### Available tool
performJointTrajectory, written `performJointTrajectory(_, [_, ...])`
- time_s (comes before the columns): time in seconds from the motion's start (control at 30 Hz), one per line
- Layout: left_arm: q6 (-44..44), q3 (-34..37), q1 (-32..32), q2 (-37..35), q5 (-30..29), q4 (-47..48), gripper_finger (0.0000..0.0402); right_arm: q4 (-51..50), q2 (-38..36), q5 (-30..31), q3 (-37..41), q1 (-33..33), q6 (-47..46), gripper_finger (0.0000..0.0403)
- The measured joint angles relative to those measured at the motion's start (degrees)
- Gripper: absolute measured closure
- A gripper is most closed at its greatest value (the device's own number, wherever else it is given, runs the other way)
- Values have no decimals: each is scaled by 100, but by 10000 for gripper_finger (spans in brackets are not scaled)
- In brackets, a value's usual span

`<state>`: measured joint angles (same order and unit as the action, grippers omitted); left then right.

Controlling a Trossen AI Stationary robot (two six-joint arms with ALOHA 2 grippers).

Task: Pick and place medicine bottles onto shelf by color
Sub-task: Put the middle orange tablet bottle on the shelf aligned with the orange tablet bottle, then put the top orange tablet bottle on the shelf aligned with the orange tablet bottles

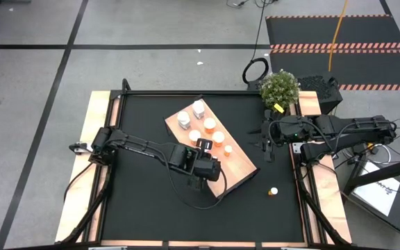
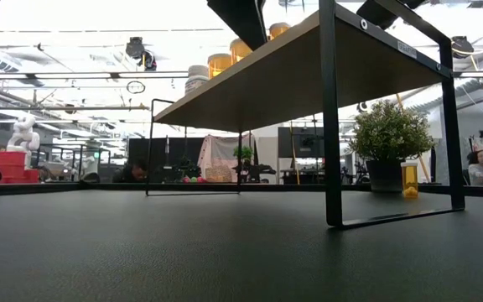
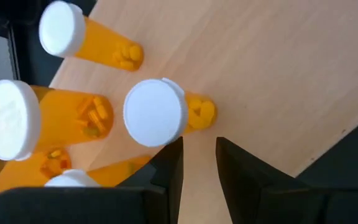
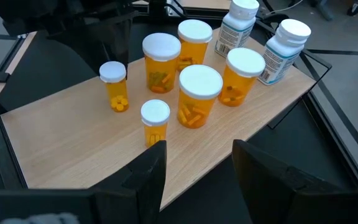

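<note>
The shelf (image 1: 239,168) is a light-wood board on black metal legs (image 2: 331,117), set at a slant mid-table. Two white bottles (image 4: 238,25) and several white-capped orange ones (image 4: 197,93) stand on it. My left gripper (image 1: 205,163) hangs over the board's near part, pointing down and open (image 3: 199,158). A small orange bottle (image 3: 157,112) stands just beyond its fingers; I cannot tell if one touches it. My right gripper (image 1: 268,146) is open (image 4: 194,168) over the black table, right of the shelf and facing it. One small bottle (image 1: 273,190) lies on the table near the right edge.
A potted plant (image 1: 280,87) stands at the table's far right corner, with a small orange bottle (image 2: 409,180) beside it. The shelf's black frame (image 2: 451,109) rises off the tabletop. Wooden rails (image 1: 96,118) border the black table, and dark tabletop shows to the left of and nearer than the shelf.
</note>
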<state>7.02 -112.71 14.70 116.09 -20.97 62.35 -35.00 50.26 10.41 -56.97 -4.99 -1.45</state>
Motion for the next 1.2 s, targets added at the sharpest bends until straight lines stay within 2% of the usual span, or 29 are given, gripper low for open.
performJointTrajectory(0.2, [-25,0,59,-9,-3,225,305,-19,0,0,0,1,-6,225])
performJointTrajectory(0.43, [-223,7,588,-255,17,582,305,-238,-2,11,0,0,-221,225])
performJointTrajectory(0.63, [-543,4,1067,-540,-24,933,305,-393,-5,448,119,2,-498,225])
performJointTrajectory(0.83, [-1281,111,1528,-668,-656,1357,305,-627,-9,892,225,4,-777,225])
performJointTrajectory(0.93, [-1572,619,1750,-777,-785,1201,305,-906,-13,1154,225,10,-1007,225])
performJointTrajectory(1.03, [-1877,1515,1912,-1088,-782,717,305,-1316,-13,1572,225,11,-1279,225])
performJointTrajectory(1.2, [-2264,3063,2086,-1771,-531,-690,305,-1918,-11,2129,427,26,-1866,225])
